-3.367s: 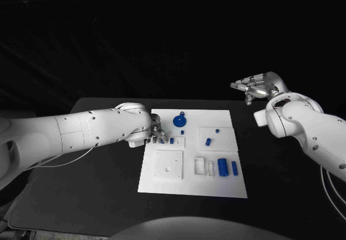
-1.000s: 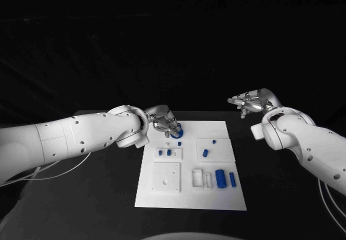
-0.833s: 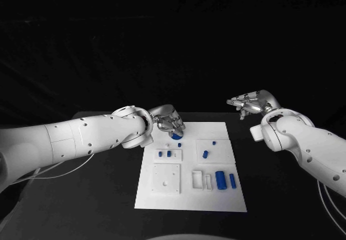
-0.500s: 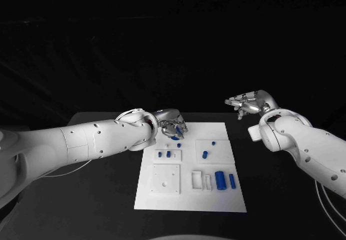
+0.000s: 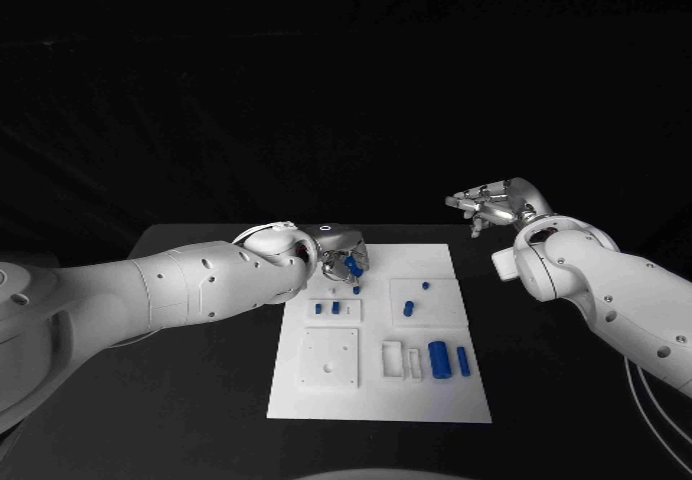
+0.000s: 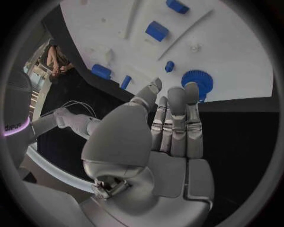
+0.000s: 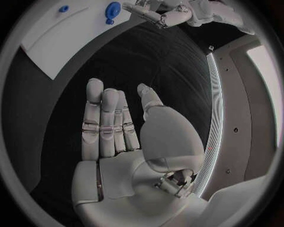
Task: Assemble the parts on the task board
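The white task board lies mid-table. At its far end a blue gear sits partly under my left hand. That hand's fingers are straight, their tips at the gear's edge, the thumb apart from it, and they hold nothing. Small blue pegs stand in a block, with others nearby. Two blue cylinders lie near the board's right edge. My right hand is raised beyond the board's far right corner, fingers straight, empty.
White raised blocks and a slotted holder sit on the board's near half. My left forearm crosses the table left of the board. The right wrist view shows the board corner and the left hand.
My left hand went from the board's left edge to the gear at the far end, and over the last half second settled lower over it. The right hand stayed raised.
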Tool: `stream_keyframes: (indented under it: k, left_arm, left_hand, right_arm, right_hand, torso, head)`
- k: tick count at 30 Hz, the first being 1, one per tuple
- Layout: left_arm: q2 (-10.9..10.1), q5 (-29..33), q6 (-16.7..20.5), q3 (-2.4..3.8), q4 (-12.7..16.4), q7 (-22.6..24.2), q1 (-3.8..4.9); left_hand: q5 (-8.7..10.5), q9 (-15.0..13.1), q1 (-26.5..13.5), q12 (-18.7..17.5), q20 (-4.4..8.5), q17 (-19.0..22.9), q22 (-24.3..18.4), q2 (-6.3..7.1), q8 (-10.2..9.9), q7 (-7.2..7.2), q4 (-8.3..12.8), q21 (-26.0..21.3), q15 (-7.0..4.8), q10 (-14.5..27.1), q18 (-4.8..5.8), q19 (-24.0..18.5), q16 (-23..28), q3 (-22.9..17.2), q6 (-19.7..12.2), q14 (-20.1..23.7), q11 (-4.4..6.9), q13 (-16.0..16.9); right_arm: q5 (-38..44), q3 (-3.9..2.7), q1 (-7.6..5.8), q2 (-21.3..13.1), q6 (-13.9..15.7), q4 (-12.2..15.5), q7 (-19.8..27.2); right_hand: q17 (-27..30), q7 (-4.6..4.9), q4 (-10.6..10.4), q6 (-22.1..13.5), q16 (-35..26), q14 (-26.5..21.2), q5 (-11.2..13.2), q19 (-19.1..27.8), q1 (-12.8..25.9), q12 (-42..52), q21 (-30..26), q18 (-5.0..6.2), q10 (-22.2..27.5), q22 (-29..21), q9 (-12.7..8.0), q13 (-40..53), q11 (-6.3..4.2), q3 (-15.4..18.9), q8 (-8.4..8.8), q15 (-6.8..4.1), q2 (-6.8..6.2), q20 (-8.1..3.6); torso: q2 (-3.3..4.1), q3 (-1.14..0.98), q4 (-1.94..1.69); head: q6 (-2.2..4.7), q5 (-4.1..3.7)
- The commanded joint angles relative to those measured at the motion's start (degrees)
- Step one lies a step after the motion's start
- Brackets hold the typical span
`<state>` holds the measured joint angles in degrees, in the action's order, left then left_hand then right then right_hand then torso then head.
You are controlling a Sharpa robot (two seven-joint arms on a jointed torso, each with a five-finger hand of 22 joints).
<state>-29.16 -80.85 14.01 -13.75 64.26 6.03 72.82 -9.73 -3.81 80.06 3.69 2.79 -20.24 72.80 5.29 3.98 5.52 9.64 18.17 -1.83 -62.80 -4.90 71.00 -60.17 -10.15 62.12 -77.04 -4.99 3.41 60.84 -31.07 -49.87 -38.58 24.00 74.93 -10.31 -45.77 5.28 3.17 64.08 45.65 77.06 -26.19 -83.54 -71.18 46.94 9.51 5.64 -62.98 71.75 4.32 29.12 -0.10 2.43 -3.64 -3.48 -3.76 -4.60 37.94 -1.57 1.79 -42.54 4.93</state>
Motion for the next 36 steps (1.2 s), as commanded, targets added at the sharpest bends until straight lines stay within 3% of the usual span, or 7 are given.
stream_keyframes:
  k: [1,5,16,28,32,36]
  left_arm:
    - [0.5,-3.8,-1.7,0.02,-0.5,0.3,-0.28]
    - [0.9,-4.9,-2.5,0.02,-1.1,0.3,-0.80]
    - [1.3,-5.5,-4.5,0.03,-2.1,0.1,-1.68]
    - [2.5,-5.5,-3.5,0.04,-3.9,0.6,-2.46]
    - [2.8,-5.3,-3.0,0.04,-4.2,0.8,-2.65]
    - [3.0,-5.3,-2.9,0.04,-4.6,0.8,-2.84]
  left_hand:
    - [-0.10,0.1,-0.1,-0.3,-0.07,0.0,1.0,0.07,-0.3,-0.28,-0.1,-0.2,0.06,0.2,-0.78,0.6,-1.2,-0.7,-0.2,-0.5,0.14,-0.1]
    - [0.76,0.1,-0.4,-0.3,0.05,0.3,1.9,-0.14,-0.3,-0.10,-0.7,-0.7,-0.10,-0.1,-0.71,1.2,-2.0,-0.9,0.4,-1.0,0.30,-0.1]
    - [0.42,0.1,-0.9,-0.3,0.04,0.5,3.2,-0.44,-0.3,-0.18,-0.6,-1.0,-0.09,-2.5,-1.02,2.1,-3.0,-2.8,0.7,-1.8,0.70,-0.1]
    - [0.49,0.1,-1.7,-0.3,0.20,0.6,3.3,-0.70,-0.3,-0.46,-0.2,-0.4,-0.31,-3.7,-1.05,2.2,-3.5,-5.4,1.2,-2.0,1.05,-0.1]
    - [0.74,0.2,-1.8,-0.3,0.71,0.5,3.3,-1.04,-0.4,-1.14,-0.3,0.1,-0.98,-4.9,-0.68,2.4,-3.9,-6.2,0.4,-2.4,1.73,-0.1]
    - [1.00,0.2,-2.1,-0.3,0.85,0.5,3.3,-1.00,-0.4,-1.17,-0.5,0.2,-1.02,-4.7,-0.44,2.3,-3.8,-6.4,0.4,-2.4,1.71,-0.1]
  right_arm:
    - [-0.2,-0.02,0.02,0.1,-0.8,0.2,0.9]
    - [-0.2,-0.02,0.02,0.1,-0.8,0.3,0.9]
    - [-0.3,-0.02,0.02,0.1,-0.8,0.6,1.0]
    - [-0.4,-0.02,0.01,0.2,-1.0,0.9,1.0]
    - [-0.4,-0.02,0.01,0.1,-0.9,1.0,1.0]
    - [-0.4,-0.02,0.01,0.1,-0.9,1.1,1.0]
  right_hand:
    - [0.1,-0.09,0.3,-0.4,0.4,-0.4,-0.6,-0.7,0.1,0.2,-0.4,0.10,0.4,0.1,-0.1,-0.2,0.08,-0.2,0.02,-0.04,0.38,-0.03]
    - [0.1,-0.10,0.3,-0.4,0.4,-0.4,-0.7,-0.8,0.1,0.3,-0.4,0.10,0.4,0.1,-0.1,-0.2,0.08,-0.3,0.03,-0.04,0.36,-0.04]
    - [0.3,-0.11,0.1,-0.4,0.5,-0.5,-0.6,-0.8,0.3,0.4,-0.6,0.10,0.5,0.2,-0.1,-0.4,0.08,-0.3,0.03,-0.03,0.35,-0.03]
    - [0.4,-0.12,-0.2,-0.3,0.6,-0.5,-0.2,-0.9,0.5,0.5,-0.7,0.09,0.5,0.3,-0.1,-0.5,0.09,-0.4,0.02,-0.03,0.49,-0.03]
    - [0.4,-0.12,-0.4,-0.3,0.6,-0.5,0.0,-0.9,0.5,0.6,-0.7,0.09,0.5,0.3,-0.1,-0.6,0.10,-0.4,0.03,-0.02,0.50,-0.02]
    - [0.4,-0.12,-0.4,-0.3,0.6,-0.5,0.0,-0.9,0.5,0.6,-0.7,0.09,0.5,0.3,-0.1,-0.6,0.10,-0.4,0.03,-0.02,0.50,-0.02]
  torso:
    - [-0.03,-0.01,0.06]
    - [-0.04,-0.04,-0.06]
    - [-0.04,-0.05,0.03]
    - [-0.01,-0.06,0.06]
    - [-0.06,-0.09,0.02]
    - [-0.10,-0.10,0.02]
  head:
    - [-0.07,-0.02]
    - [-0.14,-0.18]
    - [-0.40,-0.36]
    - [-0.56,-0.40]
    - [-0.79,-0.39]
    - [-0.85,-0.43]
